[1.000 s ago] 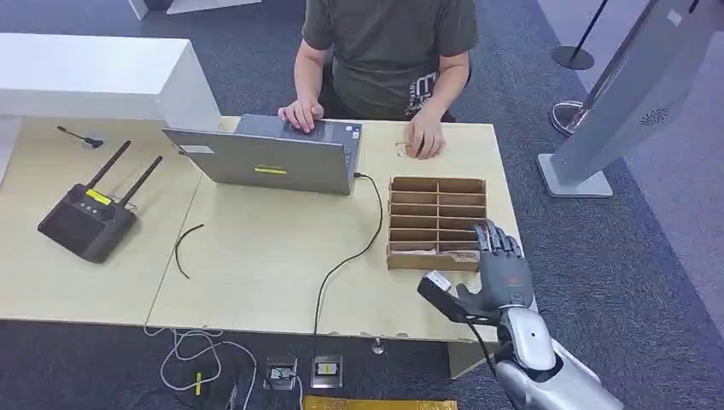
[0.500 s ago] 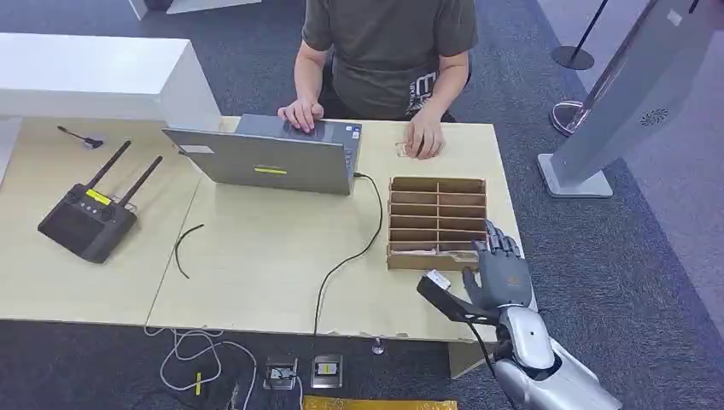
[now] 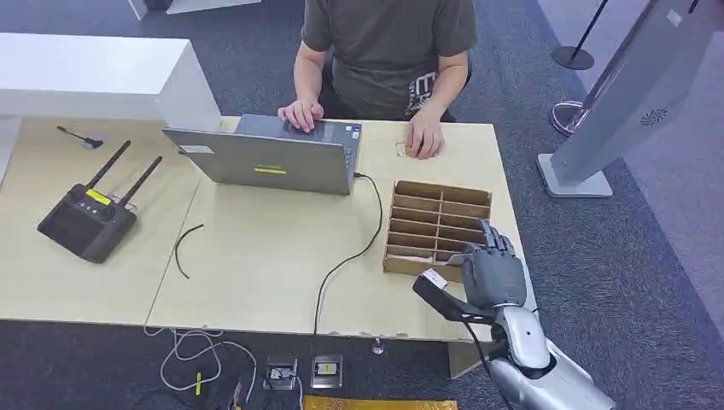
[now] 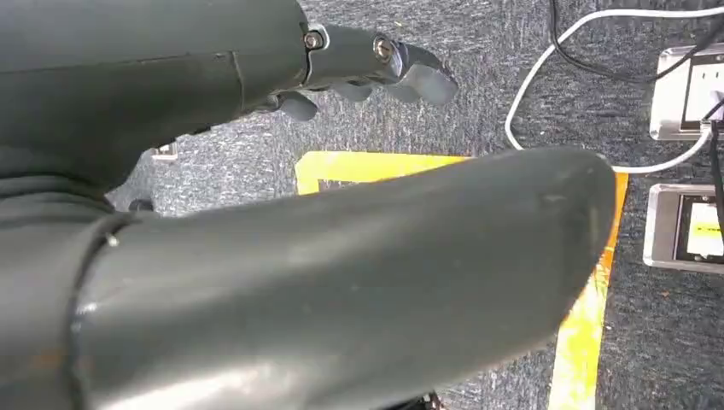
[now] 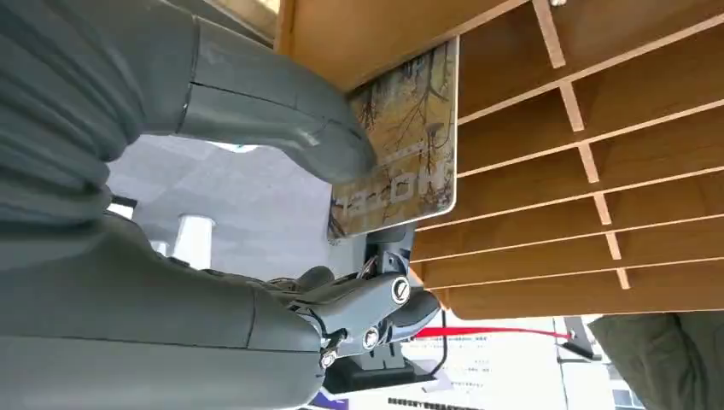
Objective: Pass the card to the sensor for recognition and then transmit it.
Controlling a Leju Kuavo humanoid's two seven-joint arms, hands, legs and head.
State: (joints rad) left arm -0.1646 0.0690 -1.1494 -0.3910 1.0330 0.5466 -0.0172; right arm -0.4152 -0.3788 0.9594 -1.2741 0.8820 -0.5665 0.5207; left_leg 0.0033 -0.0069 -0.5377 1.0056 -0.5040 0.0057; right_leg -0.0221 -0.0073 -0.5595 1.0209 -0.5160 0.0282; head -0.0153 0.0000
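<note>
1. Right hand (image 3: 493,272) sits at the near right corner of the wooden slot rack (image 3: 437,229); in the right wrist view the thumb (image 5: 282,111) presses on the face of the card (image 5: 401,145) with darker fingers behind it, so the hand is clamped on the card
2. Card: printed face toward the wrist camera, one end still inside the rack's near compartment, the rest drawn out into the hand. Not yet clear of the slot
3. Change over the last second: the hand has shifted slightly to the left, and the rack has swung out of square with the table (image 3: 256,273), its near end dragged toward the table's middle. Judgement: the card is binding in the slot, and the pull is moving the rack as well as the card
4. Consequence: extraction is under way but incomplete; sensor pass and handover both remain
5. Left hand (image 4: 376,68) hangs above the carpet, fingers loosely apart, holding nothing
6. Surroundings: a person (image 3: 388,51) sits opposite, hands at the laptop (image 3: 269,158) and the table's far edge; a black controller (image 3: 85,218) lies well to the left
</note>
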